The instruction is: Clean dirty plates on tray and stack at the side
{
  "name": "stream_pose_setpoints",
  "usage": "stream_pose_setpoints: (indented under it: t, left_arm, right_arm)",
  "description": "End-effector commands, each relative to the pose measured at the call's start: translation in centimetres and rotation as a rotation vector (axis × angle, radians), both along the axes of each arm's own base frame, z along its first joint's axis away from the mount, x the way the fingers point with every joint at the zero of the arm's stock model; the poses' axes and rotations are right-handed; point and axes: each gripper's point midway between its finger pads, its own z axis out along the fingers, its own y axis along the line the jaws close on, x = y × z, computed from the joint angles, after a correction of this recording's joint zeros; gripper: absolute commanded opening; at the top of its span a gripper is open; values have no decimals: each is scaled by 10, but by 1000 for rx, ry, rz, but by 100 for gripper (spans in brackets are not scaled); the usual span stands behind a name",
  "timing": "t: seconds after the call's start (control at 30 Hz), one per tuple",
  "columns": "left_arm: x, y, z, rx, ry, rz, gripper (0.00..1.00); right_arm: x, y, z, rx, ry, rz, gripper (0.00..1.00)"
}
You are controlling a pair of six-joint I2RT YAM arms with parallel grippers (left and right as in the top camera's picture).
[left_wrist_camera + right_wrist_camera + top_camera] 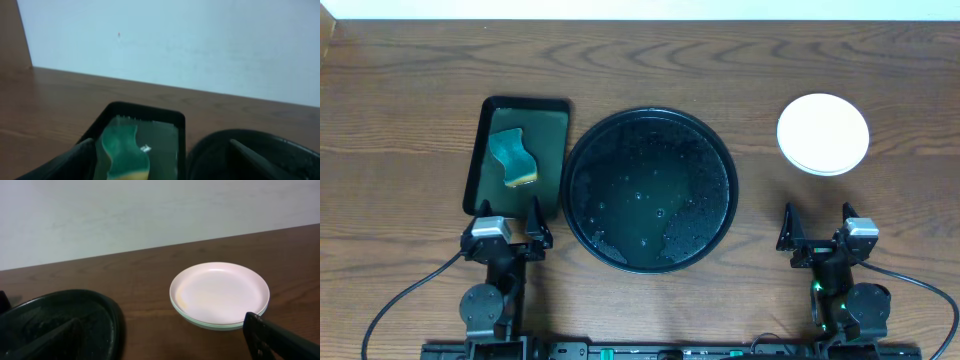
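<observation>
From my station I see both arms folded back low at the near edge of the desk (410,80). Each forearm points toward the far edge, so the wrist cameras look almost level across the wood. The left pincer (510,215) stands spread wide with nothing between its fingers. It sits at the near end of the green tray (550,140), and in the overhead view its right finger overlaps that tray's near right corner. A sponge (512,157), teal with a yellow underside, lies in the green tray, ahead of the left pincer. The right pincer (817,222) is likewise spread wide and holds nothing. It hangs over bare desk close to the near edge, between the tray (620,150) and the right edge. The tray, round and black, sits in the middle of the desk, just beside the green tray's right side. Its floor is wet with a film of water and scattered droplets. The plates (220,292) are stacked on the desk to the right of the tray, well apart from it and toward the right edge. They lie straight ahead of the right pincer and well apart from that too. A white plate lies on top, and the right wrist view shows a pale green rim under it; how many lie beneath I cannot tell.
</observation>
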Motion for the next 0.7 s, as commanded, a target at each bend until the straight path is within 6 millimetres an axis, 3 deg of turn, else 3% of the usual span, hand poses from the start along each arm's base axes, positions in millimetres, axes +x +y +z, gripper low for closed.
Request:
stream_pose_setpoints:
  t: [0.0,0.27,0.67]
  left_arm:
    - [0,1,0,15,-2,2,82]
    - [-3,1,-39,6,157,4,82]
    - [-3,0,-40,41,161,-9,82]
  right_arm:
    - [0,-1,-1,-10,-3,-3,99]
    - [0,-1,-1,-10,-3,-3,99]
    - [0,-1,-1,-10,-2,-3,99]
